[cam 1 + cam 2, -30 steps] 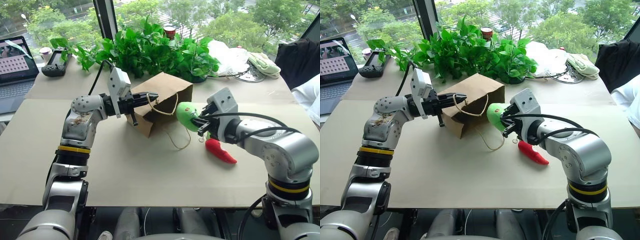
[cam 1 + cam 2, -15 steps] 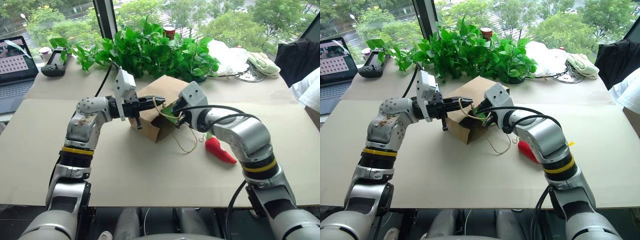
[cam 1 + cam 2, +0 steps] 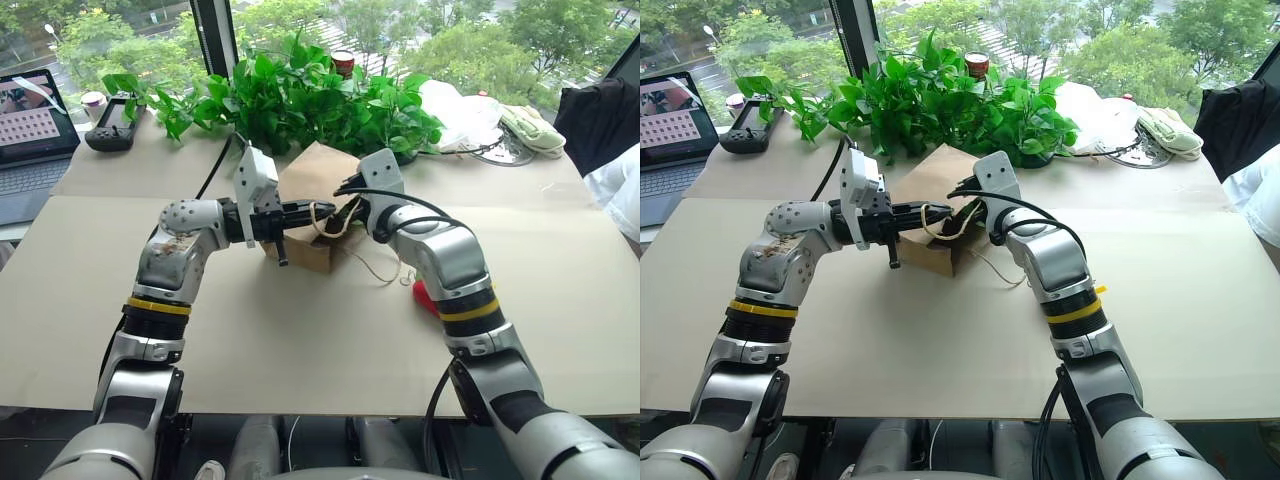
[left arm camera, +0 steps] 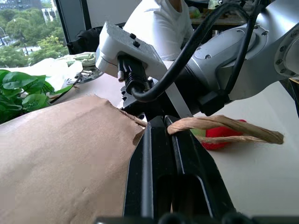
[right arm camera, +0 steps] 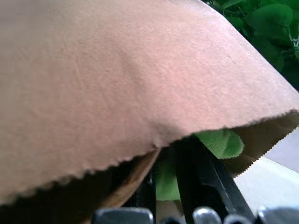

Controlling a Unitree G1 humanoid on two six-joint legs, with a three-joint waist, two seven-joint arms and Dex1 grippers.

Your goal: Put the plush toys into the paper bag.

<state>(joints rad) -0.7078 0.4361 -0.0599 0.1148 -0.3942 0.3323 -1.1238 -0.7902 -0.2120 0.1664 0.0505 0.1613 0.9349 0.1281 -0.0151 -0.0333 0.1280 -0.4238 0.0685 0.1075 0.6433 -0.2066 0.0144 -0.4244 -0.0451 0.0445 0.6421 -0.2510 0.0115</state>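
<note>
Right gripper [image 5: 175,186] is poked into the mouth of the paper bag [image 3: 318,180], and the green plush toy [image 5: 219,142] sits between its black fingers, under the bag's top flap. Its fingers look a little apart around the soft toy, but I cannot tell if they grip it or are letting go. So the green toy is at the bag's mouth, partly inside, and the bag's inside lies straight ahead of this gripper, toward the left. To my eye, the next move turns on that line: the toy should go deeper, along the way the gripper points, before it is dropped. The left gripper [image 4: 161,140] is closed on a twine handle at the bag's mouth, and it points toward the right, holding the mouth up so the bag stays open. The bag lies on its side in the middle of the table, with its mouth facing the near right. The red plush toy [image 3: 424,296] lies on the table to the right of the bag, near the right arm and partly hidden behind it. It is apart from the bag and not yet inside. The right arm is nearer to it than the left. Green plants [image 3: 300,95] stand at the far side behind the bag.
</note>
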